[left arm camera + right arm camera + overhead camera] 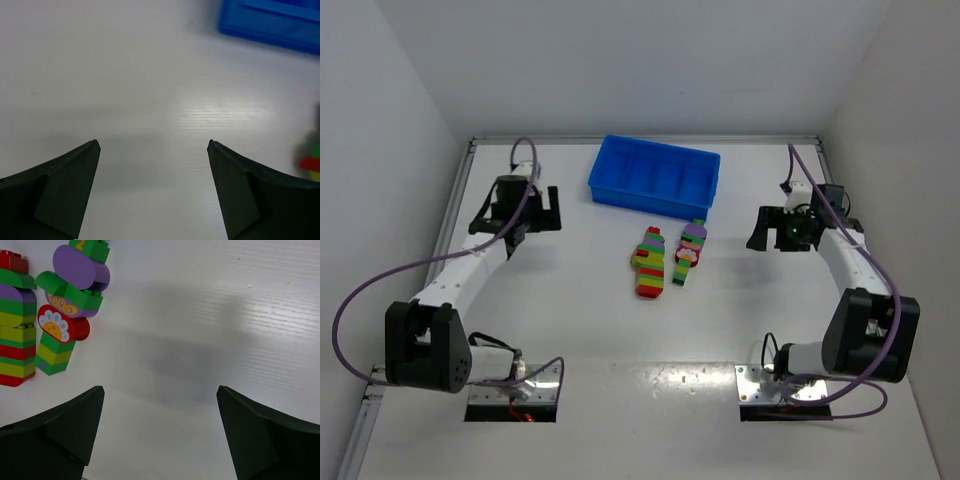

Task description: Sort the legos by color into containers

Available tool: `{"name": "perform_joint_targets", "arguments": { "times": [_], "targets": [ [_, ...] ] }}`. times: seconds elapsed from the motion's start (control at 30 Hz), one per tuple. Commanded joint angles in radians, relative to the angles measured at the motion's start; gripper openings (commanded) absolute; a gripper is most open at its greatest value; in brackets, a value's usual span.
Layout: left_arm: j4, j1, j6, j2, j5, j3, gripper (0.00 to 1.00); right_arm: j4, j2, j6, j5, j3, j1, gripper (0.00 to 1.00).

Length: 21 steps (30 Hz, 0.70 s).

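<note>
Legos (665,258) lie as two striped sticks mid-table, just near of the empty blue tray (655,178). The left gripper (552,208) and right gripper (757,228) flank them, jaws wide apart, seemingly poised to reach in.

Left fingers (60,192), right fingers (55,435) spread wide.

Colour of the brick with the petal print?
Petal-print brick: red, white petals; right wrist view.
</note>
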Motion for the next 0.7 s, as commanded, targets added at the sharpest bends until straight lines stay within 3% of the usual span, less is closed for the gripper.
{"name": "perform_joint_targets", "arguments": {
  "times": [0.0,0.27,0.33,0.57,0.67],
  "targets": [
    [-0.015,-0.151,0.026,-0.032,0.126,0.059,0.95,0.019,-0.035,-0.011,-0.013,0.003,0.004,0.94],
    [0.01,-0.496,-0.139,0.147,-0.05,0.22,0.94,0.019,-0.057,0.01,0.007,-0.017,0.004,0.94],
    [0.02,-0.535,-0.167,0.208,-0.051,0.268,0.94,0.019,-0.066,0.019,0.007,-0.017,-0.008,0.94],
    [-0.027,-0.575,-0.18,0.459,0.113,0.469,0.97,-0.012,-0.098,-0.002,0.037,-0.017,-0.017,0.94],
    [-0.027,-0.527,-0.097,0.485,0.323,0.478,1.0,-0.023,-0.107,-0.022,0.037,-0.017,-0.026,0.94]
  ]
}}
